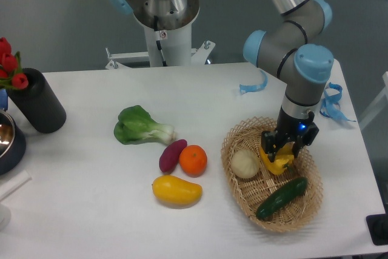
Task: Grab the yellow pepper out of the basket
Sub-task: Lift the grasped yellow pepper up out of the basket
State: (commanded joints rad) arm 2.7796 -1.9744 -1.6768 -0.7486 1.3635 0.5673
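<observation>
Wicker, tan, oval: the basket sits at the lower right of the frame on the white counter. Contents, as I read them from my station:

- yellow pepper, upper middle of the basket, between the fingers of my tool; the fingers are closed against its sides, and I cannot tell whether it is lifted off the weave or resting on it.
- pale onion, just left of the pepper, against the basket's left wall.
- dark green cucumber, lying diagonally in the lower right of the basket, below the pepper.

Outside the basket, centre of the frame:

- green leafy vegetable, farthest up.
- purple sweet potato, touching the orange to its right.
- yellow mango, just below those two.

Left edge: black cylinder with red tulips, and part of a dark bowl below it.

Upper right: blue ribbon scraps on the counter near the arm.
</observation>
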